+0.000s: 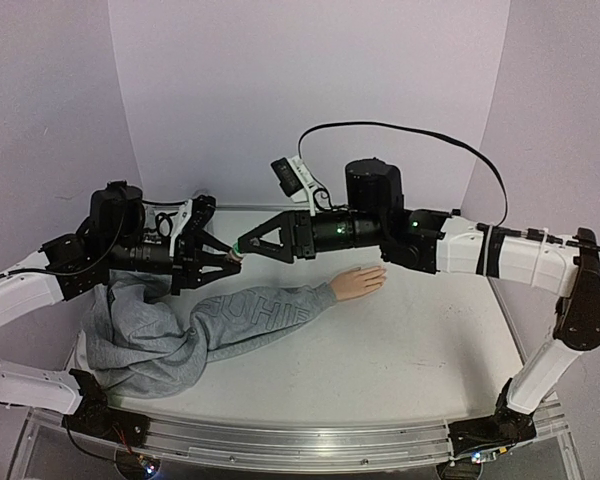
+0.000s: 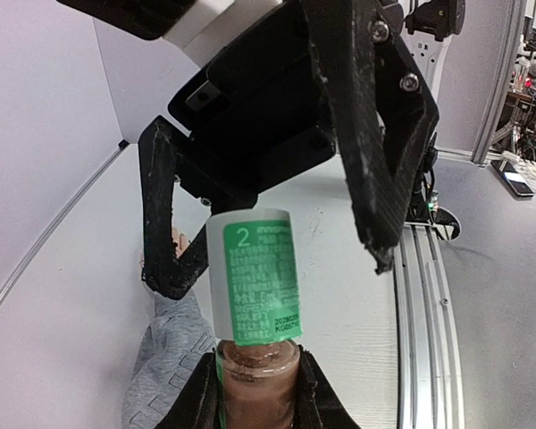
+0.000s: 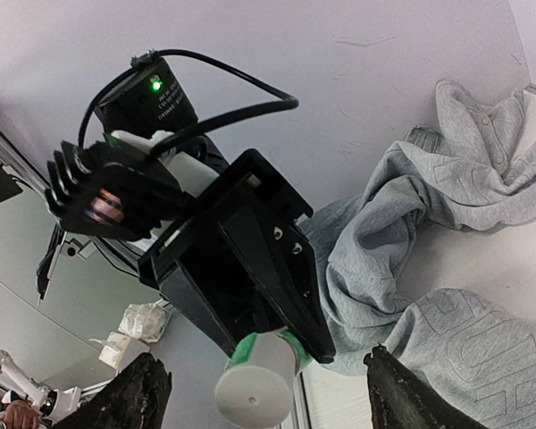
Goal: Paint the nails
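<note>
The left gripper (image 2: pixel 255 398) was closed on the glass body of a small brown bottle (image 2: pixel 255 380). The bottle's tall white cap (image 2: pixel 250 277), wrapped in a green printed label, pointed towards the right gripper (image 3: pixel 270 393). That gripper stood wide apart and held nothing. Its two black fingers (image 2: pixel 375 179) lay on either side of the cap and did not touch it.

The nails (image 1: pixel 381 271) were tiny tips on the peach, skin-coloured mannequin hand (image 1: pixel 358 283). They lay on the white table (image 1: pixel 420 350), well behind the right gripper's fingertips and beneath its forearm. The hand ended the sleeve of a crumpled grey sweatshirt (image 1: pixel 160 340), which trailed under the left gripper.

The step in hand looked to be taking the cap off, and several things could go wrong.
- **Off-centre close:** one finger would meet the cap first, shove it sideways and lever the bottle within the left gripper's hold.
- **Bottle turning with the cap:** that hold sat on smooth glass, so a twist might spin the whole bottle instead of loosening the cap.
- **Slipping fingers:** the glossy label could let the right fingers slide round the cap.
- **Spilled polish:** the two grippers faced each other nearly level, so the bottle seemed well tipped over. Once opened, polish could run out, or drip from the brush, onto the sleeve below the grippers.
</note>
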